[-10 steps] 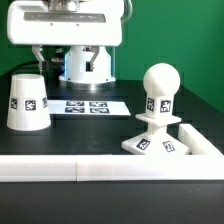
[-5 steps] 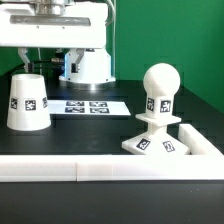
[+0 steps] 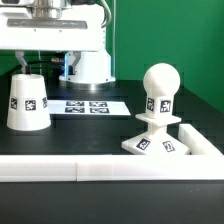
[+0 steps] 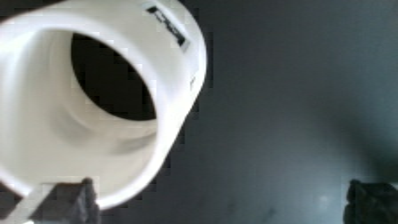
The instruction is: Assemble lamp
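Note:
The tapered white shade [image 3: 28, 100] stands wide end down at the exterior view's left, with a tag on its side. The round bulb [image 3: 160, 85] stands upright in the flat square base [image 3: 172, 146] at the exterior view's right. My gripper [image 3: 34, 62] hangs just above the shade, open and empty. In the wrist view the shade [image 4: 173, 62] shows its open narrow top from above. One dark fingertip [image 4: 63, 203] overlaps the shade's rim, and the gripper [image 4: 214, 205] spans bare table towards the other fingertip.
The marker board [image 3: 86, 105] lies flat behind the shade and the base. A long white border bar [image 3: 100, 170] runs along the front and turns past the base. The arm's white pedestal [image 3: 90, 65] stands at the back.
The arm has moved toward the exterior view's left and come over the shade. The lamp parts have not moved.

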Motion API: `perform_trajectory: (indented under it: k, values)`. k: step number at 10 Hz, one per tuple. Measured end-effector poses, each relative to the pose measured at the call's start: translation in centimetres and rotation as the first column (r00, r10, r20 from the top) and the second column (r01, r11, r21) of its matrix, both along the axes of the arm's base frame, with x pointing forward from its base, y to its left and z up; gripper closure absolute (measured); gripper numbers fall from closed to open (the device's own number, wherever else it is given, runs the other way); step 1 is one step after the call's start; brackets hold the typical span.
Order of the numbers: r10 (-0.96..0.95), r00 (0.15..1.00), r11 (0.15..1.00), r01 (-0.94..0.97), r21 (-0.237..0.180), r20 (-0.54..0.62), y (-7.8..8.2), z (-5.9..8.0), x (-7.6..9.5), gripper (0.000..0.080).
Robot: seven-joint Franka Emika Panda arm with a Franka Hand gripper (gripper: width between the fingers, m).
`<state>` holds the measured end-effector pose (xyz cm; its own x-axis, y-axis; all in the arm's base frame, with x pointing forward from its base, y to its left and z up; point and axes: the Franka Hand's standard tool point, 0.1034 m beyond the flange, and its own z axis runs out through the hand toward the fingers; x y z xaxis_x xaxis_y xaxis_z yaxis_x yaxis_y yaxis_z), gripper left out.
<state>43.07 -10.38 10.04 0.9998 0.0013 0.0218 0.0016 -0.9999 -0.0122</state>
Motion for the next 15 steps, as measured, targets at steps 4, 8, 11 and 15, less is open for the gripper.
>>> perform_trajectory:
  k: [4,8,11,15]
  values:
    - [-0.005,1.0,1.0,0.005,0.0,-0.017,-0.3,-0.9,-1.4,0.0101]
    - [0.012,1.0,1.0,-0.012,-0.004,-0.028,-0.5,-2.2,-1.3,0.0101]
    - [0.013,0.999,1.0,-0.013,-0.004,-0.03,-0.4,-2.3,-1.3,0.0363]
    - [0.014,1.0,1.0,-0.015,-0.004,-0.027,-0.4,-2.2,-1.2,0.0756]
